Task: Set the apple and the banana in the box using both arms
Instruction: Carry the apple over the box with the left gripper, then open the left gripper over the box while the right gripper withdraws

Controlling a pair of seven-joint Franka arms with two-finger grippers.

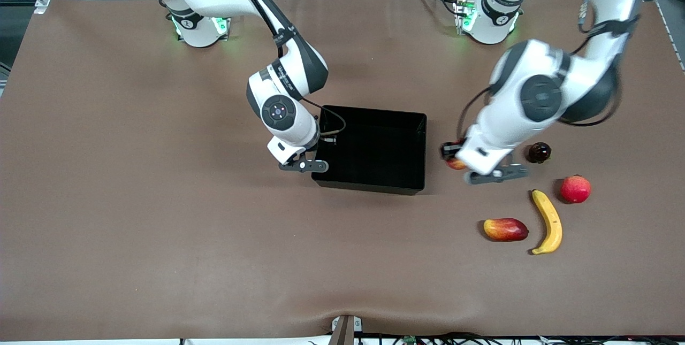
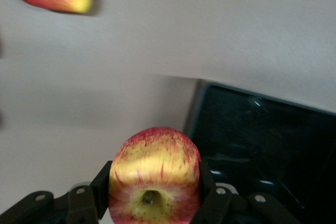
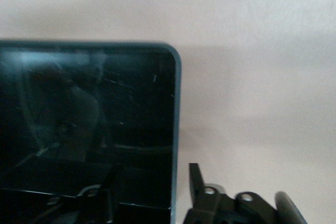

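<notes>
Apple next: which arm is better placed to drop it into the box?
Left. The left gripper is shut on the apple, just off the box wall at the left arm's end. The right gripper straddles the box wall at its own end and holds no fruit.

The banana [image 1: 548, 222] lies nearer the front camera than the box [image 1: 423, 136], toward the left arm's end.

Brown table mat [image 1: 160, 216], elongated red-yellow mango-like fruit [image 1: 505, 229], round red-pink fruit [image 1: 575, 189], small dark glossy fruit [image 1: 539, 152].
</notes>
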